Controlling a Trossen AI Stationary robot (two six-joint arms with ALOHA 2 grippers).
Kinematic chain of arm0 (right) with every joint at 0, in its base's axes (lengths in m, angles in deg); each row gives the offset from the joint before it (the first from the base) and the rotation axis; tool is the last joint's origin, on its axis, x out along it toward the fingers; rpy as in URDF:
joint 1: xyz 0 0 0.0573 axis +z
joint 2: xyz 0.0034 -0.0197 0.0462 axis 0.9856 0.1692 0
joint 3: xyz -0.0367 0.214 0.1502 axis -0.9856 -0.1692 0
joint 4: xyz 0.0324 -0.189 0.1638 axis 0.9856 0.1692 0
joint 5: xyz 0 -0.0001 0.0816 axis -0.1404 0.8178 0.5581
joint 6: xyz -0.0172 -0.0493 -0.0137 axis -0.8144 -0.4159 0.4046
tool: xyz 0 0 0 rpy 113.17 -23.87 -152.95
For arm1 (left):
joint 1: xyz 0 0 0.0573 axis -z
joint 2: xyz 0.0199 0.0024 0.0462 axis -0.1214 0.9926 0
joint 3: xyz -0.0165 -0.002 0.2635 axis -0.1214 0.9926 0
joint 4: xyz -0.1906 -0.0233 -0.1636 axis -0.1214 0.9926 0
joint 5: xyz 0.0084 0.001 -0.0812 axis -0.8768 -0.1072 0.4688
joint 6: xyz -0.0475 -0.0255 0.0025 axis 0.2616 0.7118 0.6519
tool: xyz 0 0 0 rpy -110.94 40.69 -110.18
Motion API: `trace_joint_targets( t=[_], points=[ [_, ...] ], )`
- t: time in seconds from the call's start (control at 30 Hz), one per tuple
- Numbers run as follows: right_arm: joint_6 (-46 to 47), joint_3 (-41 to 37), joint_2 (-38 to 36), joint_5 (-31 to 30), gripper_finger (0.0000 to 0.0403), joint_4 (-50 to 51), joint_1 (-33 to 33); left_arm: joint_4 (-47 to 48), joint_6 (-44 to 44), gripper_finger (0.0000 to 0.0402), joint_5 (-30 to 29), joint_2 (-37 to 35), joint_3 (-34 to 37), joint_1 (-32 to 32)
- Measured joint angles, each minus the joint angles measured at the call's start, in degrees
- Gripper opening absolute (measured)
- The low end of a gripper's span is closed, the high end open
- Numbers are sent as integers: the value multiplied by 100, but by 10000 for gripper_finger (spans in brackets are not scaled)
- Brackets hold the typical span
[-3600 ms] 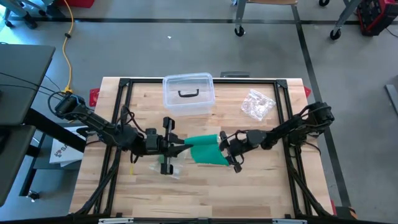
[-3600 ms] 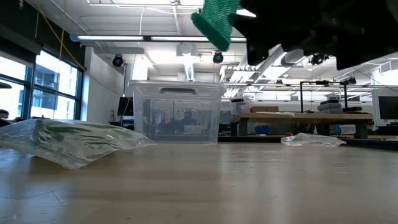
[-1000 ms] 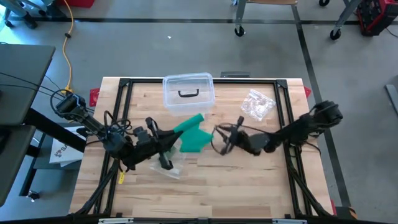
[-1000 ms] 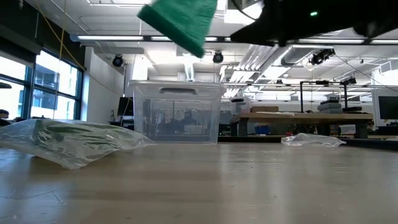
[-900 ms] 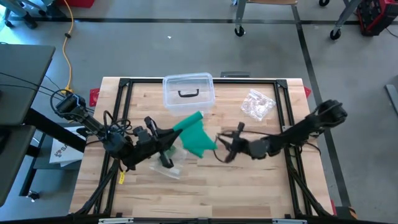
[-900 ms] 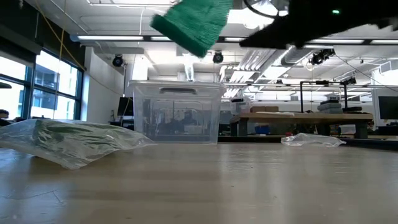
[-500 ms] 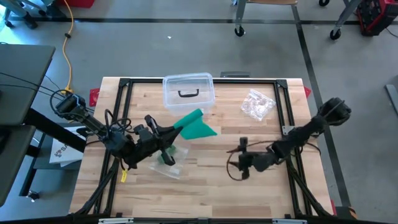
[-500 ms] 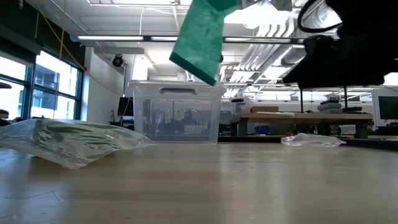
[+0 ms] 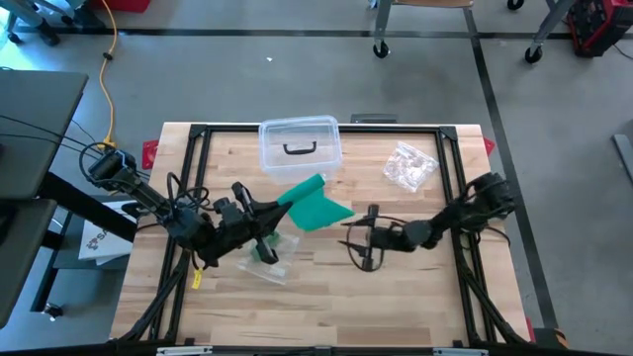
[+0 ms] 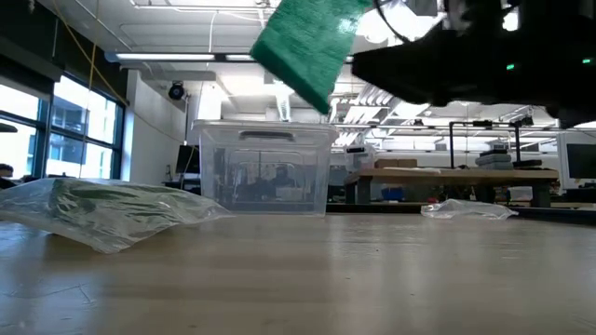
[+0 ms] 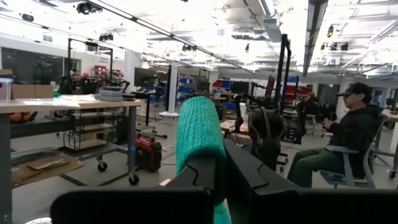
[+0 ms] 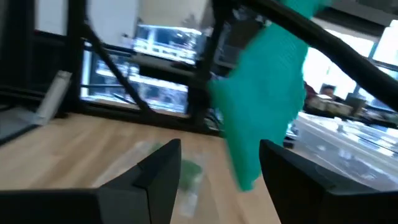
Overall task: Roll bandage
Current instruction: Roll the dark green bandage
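A green bandage (image 9: pixel 312 205) hangs above the surface (image 9: pixel 415 297), just in front of the clear box (image 9: pixel 300 146), one end pinched in the left gripper (image 9: pixel 269 219). It looks light, soft and floppy; its loose hanging end seems the place to take hold. The right gripper (image 9: pixel 358 244), spread and empty, hovers mid-table, to the bandage's right. No writing is legible.

Left arm reaches in from the left edge, elbow low, wrist angled up toward centre; left gripper (image 9: pixel 272 212) raised off the surface, fingers (image 11: pixel 200 177) pinched tight together. Right arm stretches in from the right side, forearm near level; right gripper (image 9: pixel 358 244) raised mid-surface, fingers (image 12: pixel 163 165) spread wide, holding nothing.
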Motion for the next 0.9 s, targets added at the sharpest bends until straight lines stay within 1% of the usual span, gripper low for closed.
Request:
trace_joint_targets(
  t=[0.07, 0.2, 0.37, 0.53, 0.57, 0.67, 0.73, 0.87, 0.9],
  points=[
    [109, 145, 29, -168, 208, -11, -126, 0, 0, 9, 5, 0, 0, 1],
    [270, 237, 3, -720, 208, -10, -254, 0, 0, 9, 44, 0, 0, 0],
    [337, 247, -7, -756, 208, -21, -289, 3, 0, 9, 107, 0, 0, 1],
    [346, 247, -7, -1119, 208, -22, -287, 2, 0, 9, 252, 0, 0, 0],
    [346, 247, -7, -1059, 208, -22, -289, 4, 1, 9, 252, 2, 0, 1],
    [355, 294, -7, -408, 208, 4, -436, 0, 0, 9, 254, 2, 0, 0],
    [391, 430, -7, -122, 208, 166, -600, 2, 2, 9, 277, 2, 0, -6],
    [296, 918, -7, 808, 208, 1047, -867, 1, 60, 9, 417, 2, 0, -7],
    [292, 1092, -7, 954, 208, 1343, -908, 0, 78, 9, 451, 2, 1, -7]
  ],
)
